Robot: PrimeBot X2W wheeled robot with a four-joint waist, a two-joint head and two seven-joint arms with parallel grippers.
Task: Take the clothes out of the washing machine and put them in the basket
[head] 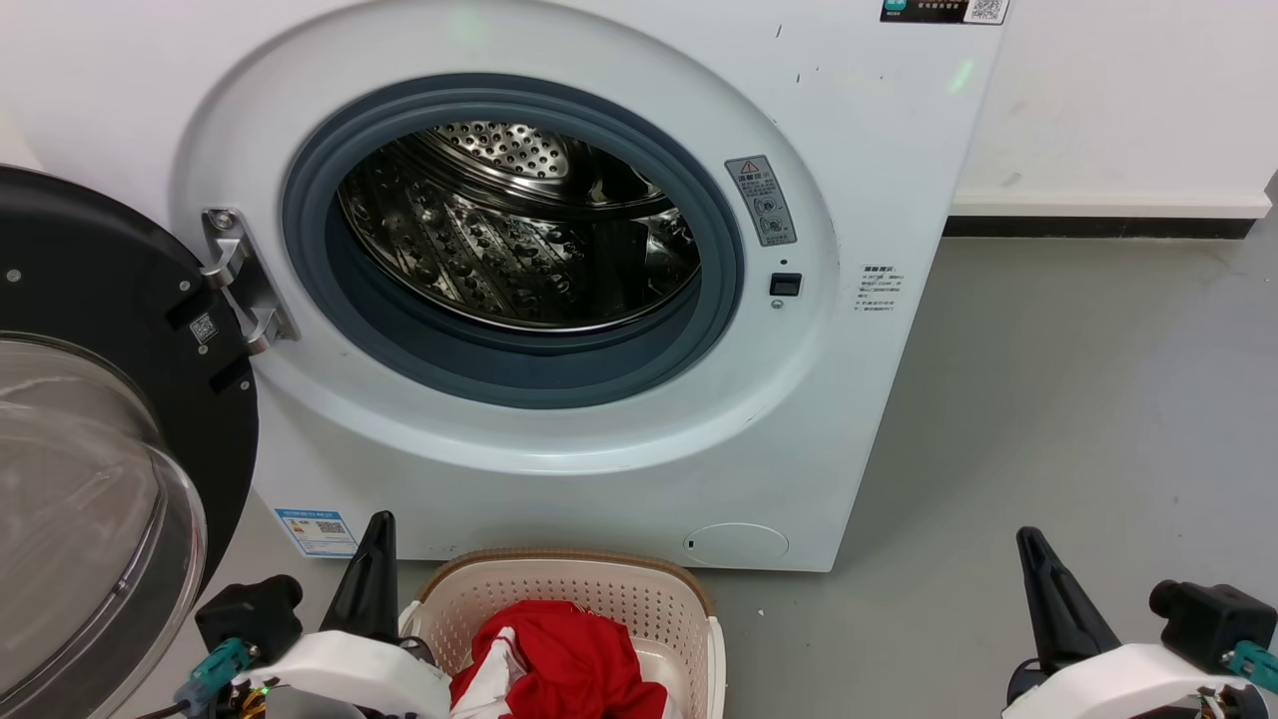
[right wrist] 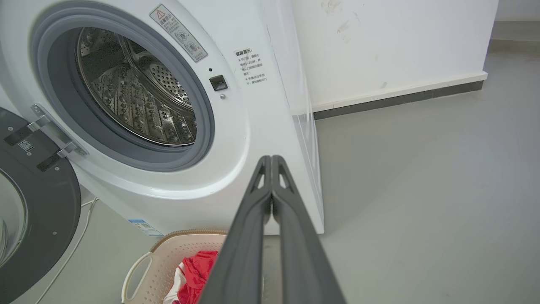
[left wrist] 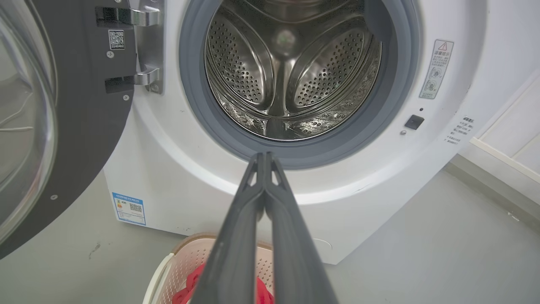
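The white washing machine point(head: 599, 469) stands with its round door point(head: 120, 419) swung open to the left, and its steel drum point(head: 519, 230) shows bare metal. The red clothes point(head: 569, 664) with white bands lie in the cream basket point(head: 599, 589) on the floor in front of the machine. My left gripper point(head: 377, 529) is shut with nothing in it, just left of the basket. My right gripper point(head: 1028, 544) is also shut and empty, well to the right over bare floor. The drum point(left wrist: 291, 80), basket point(left wrist: 185, 261) and clothes point(right wrist: 198, 270) show in the wrist views too.
The open door's black rim and glass bulge take up the space at the left. Grey floor point(head: 1048, 419) stretches to the right of the machine up to a white wall point(head: 1118, 100) with a dark skirting strip.
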